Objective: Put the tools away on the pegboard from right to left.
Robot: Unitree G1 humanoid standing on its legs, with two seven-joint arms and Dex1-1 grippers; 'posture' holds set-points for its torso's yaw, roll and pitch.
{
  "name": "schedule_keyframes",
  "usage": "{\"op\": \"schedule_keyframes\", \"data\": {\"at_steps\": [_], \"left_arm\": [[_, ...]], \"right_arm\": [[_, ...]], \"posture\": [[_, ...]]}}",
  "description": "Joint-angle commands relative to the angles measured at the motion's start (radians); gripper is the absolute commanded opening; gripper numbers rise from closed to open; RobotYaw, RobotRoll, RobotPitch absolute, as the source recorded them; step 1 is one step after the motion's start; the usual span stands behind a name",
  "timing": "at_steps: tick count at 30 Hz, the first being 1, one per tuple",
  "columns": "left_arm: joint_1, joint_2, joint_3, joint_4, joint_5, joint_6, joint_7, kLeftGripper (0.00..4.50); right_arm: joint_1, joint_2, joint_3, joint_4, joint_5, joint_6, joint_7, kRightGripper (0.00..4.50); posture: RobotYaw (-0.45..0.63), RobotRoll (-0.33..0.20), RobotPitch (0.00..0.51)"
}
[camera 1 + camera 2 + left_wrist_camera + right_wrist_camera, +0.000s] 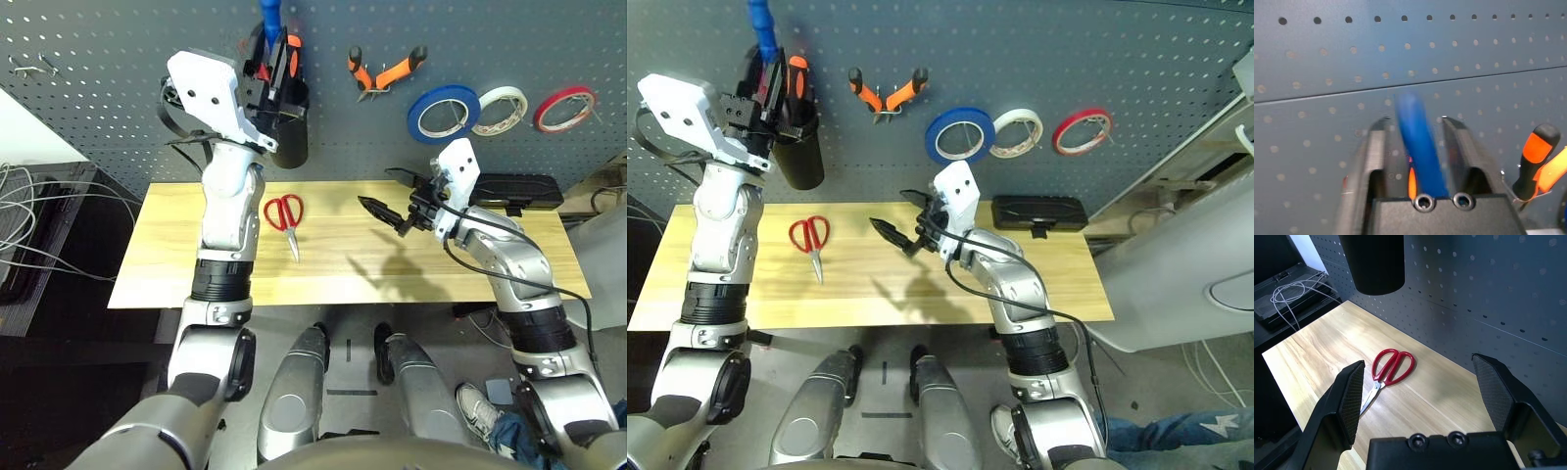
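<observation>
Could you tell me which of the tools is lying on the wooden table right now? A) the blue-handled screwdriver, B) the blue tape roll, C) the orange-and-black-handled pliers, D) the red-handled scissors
D: the red-handled scissors lie flat on the wooden table, while the blue tape roll and pliers hang on the pegboard.

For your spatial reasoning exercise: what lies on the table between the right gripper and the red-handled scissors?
Nothing: in the right wrist view, bare wooden table stretches from the open right gripper to the red-handled scissors.
</observation>
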Motion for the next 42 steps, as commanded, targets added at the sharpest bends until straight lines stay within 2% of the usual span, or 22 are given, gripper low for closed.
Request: {"op": "schedule_keyframes", "data": {"at_steps": [1,4,8,14,23,27,34,36,39,42], "left_arm": [[0.024,0.02,-0.038,-0.03,0.04,-0.096,-0.037,3.53],[0.087,0.062,-0.178,-0.11,0.082,-0.228,-0.18,4.48],[0.207,0.097,-0.34,-0.128,0.079,-0.231,-0.343,4.48],[0.28,0.09,-0.415,-0.091,0.093,-0.202,-0.41,4.48],[0.299,0.073,-0.445,0.052,0.145,-0.101,-0.424,4.48],[0.277,0.055,-0.423,0.158,0.181,0.004,-0.375,4.48],[0.208,0.036,-0.381,0.387,0.23,0.16,-0.28,4.48],[0.189,0.027,-0.361,0.438,0.222,0.163,-0.261,4.48],[0.113,0.022,-0.298,0.603,0.215,0.233,-0.179,4.48],[0.056,0.028,-0.268,0.721,0.219,0.243,-0.132,4.48]], "right_arm": [[0.018,-0.006,0.0,0.002,0.002,-0.009,0.001,4.5],[0.052,-0.025,-0.012,0.016,-0.005,-0.026,0.003,4.5],[0.128,-0.069,-0.019,0.054,-0.023,-0.052,0.006,4.5],[0.189,-0.094,-0.046,0.199,-0.083,-0.072,-0.085,4.5],[0.174,-0.071,-0.03,0.247,-0.109,-0.116,-0.099,4.5],[0.141,-0.058,-0.016,0.25,-0.115,-0.111,-0.093,4.5],[0.102,-0.05,0.005,0.233,-0.111,-0.067,-0.075,4.5],[0.1,-0.052,0.008,0.229,-0.109,-0.058,-0.07,4.5],[0.098,-0.064,0.016,0.224,-0.116,-0.047,-0.061,4.5],[0.095,-0.071,0.024,0.221,-0.119,-0.036,-0.053,4.5]], "posture": [[0.11,0.0,0.254],[0.11,0.0,0.255],[0.1,0.0,0.26],[0.1,0.0,0.268],[0.09,0.0,0.272],[0.1,0.0,0.269],[0.1,0.0,0.262],[0.1,0.0,0.262],[0.1,0.0,0.262],[0.09,0.0,0.265]]}}
